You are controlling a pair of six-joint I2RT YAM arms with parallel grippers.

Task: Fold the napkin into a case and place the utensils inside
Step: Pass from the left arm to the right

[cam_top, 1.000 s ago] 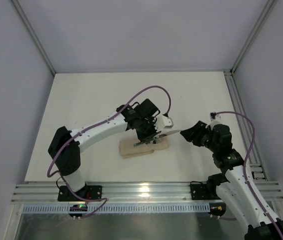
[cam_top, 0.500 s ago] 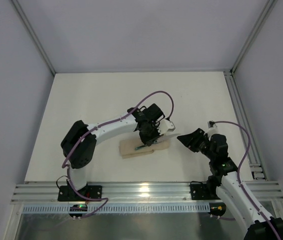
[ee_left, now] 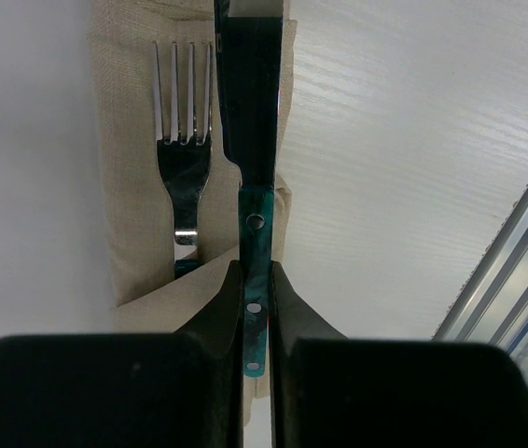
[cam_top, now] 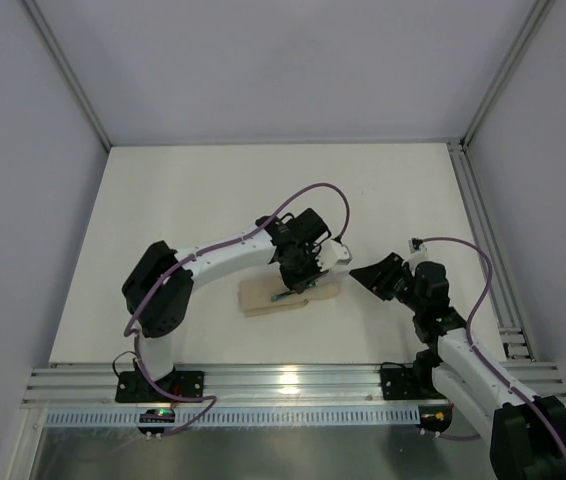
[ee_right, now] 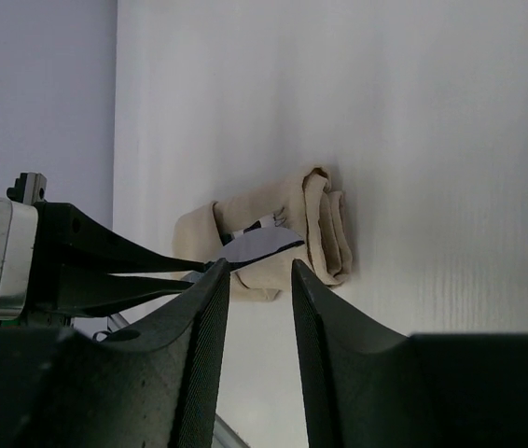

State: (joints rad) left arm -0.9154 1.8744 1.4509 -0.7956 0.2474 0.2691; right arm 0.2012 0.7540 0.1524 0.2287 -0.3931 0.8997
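The napkin (cam_top: 285, 296) lies folded as a narrow beige case near the table's front middle; it also shows in the left wrist view (ee_left: 133, 215) and the right wrist view (ee_right: 325, 224). The fork (ee_left: 186, 159) lies on the cloth, its teal handle tucked under a fold. My left gripper (cam_top: 298, 275) (ee_left: 254, 271) is shut on the knife's (ee_left: 255, 140) teal handle and holds it over the case beside the fork. The knife's blade (ee_right: 266, 246) sticks out over the cloth. My right gripper (cam_top: 365, 276) (ee_right: 259, 271) is open and empty, just right of the case.
An aluminium rail (cam_top: 283, 380) runs along the table's front edge, and another rail (cam_top: 478, 230) along the right edge. White walls enclose the back and sides. The left arm's purple cable (cam_top: 308, 195) loops above the case.
My left gripper has moved down over the case with the knife, whose blade still juts out to the right. My right gripper has come lower and closer to the case.
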